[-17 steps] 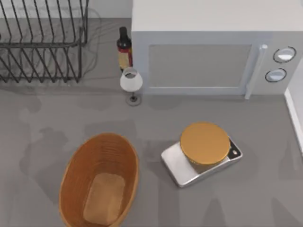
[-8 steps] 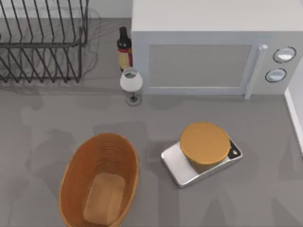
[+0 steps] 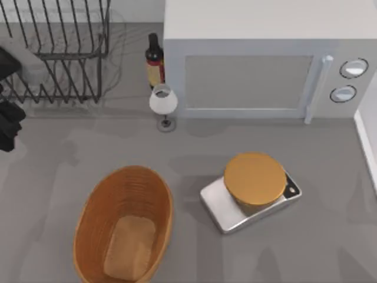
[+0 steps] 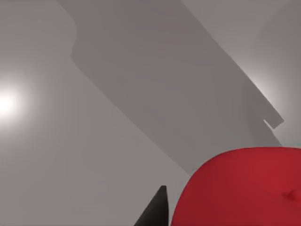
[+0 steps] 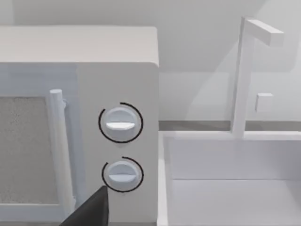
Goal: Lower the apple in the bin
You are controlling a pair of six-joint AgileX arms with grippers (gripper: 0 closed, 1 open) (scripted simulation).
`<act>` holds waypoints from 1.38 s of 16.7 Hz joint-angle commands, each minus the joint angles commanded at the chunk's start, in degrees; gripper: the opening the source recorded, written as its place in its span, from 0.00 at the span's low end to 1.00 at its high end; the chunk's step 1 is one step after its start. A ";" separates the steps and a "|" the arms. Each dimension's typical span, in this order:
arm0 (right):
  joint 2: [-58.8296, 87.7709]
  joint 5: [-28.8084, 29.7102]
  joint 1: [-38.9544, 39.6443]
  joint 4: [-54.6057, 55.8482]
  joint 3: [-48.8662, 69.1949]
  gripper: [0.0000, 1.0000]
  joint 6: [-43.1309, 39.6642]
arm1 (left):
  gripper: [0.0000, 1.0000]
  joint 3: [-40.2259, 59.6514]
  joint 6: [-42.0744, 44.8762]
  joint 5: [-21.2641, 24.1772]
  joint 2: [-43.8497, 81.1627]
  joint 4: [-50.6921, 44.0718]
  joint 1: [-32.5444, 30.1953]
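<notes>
While the table looked bare of any arm half a second ago, the top view now has the left arm (image 3: 9, 121) showing as a dark shape at the table's far left edge, in front of the black wire dish rack (image 3: 56, 50). The bin (image 3: 94, 206) sits at the lower left of the table, its lighter flat bottom bare, in the same place as before. Just right of it lies the silver scale (image 3: 221, 209) with the orange disc (image 3: 254, 178) on top, also unmoved. Behind them stand the microwave (image 3: 259, 59), a dark bottle (image 3: 154, 59) beside its left side, and a small wine glass (image 3: 164, 103) in front of the bottle. A pale sink edge (image 3: 368, 135) runs along the right side.

From the left wrist view, the apple (image 4: 240, 188) sits large and red right against the camera, with one dark fingertip (image 4: 155, 212) of the left gripper beside it, touching or nearly so. Whether the fingers are clamped on the fruit I cannot tell. Behind it is plain grey surface crossed by a shadow.

From the right wrist view, the microwave's two dials and handle face the camera, next to the white sink basin and faucet (image 5: 244, 75). One dark fingertip (image 5: 91, 212) of the right gripper shows low down; how wide it stands open I cannot tell.
</notes>
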 joint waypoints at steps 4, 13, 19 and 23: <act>0.00 0.00 0.00 0.00 0.00 1.00 0.00 | 0.00 -3.02 -25.36 1.58 -2.29 -0.07 -10.30; 0.00 0.00 0.00 0.00 0.00 1.00 0.00 | 0.00 -9.32 -70.97 4.15 -9.74 2.41 -30.04; 0.00 0.00 0.00 0.00 0.00 1.00 0.00 | 0.00 -10.38 -76.40 4.25 -11.56 3.39 -32.91; 0.00 0.00 0.00 0.00 0.00 1.00 0.00 | 0.00 -11.16 -76.37 4.21 -11.26 4.25 -32.62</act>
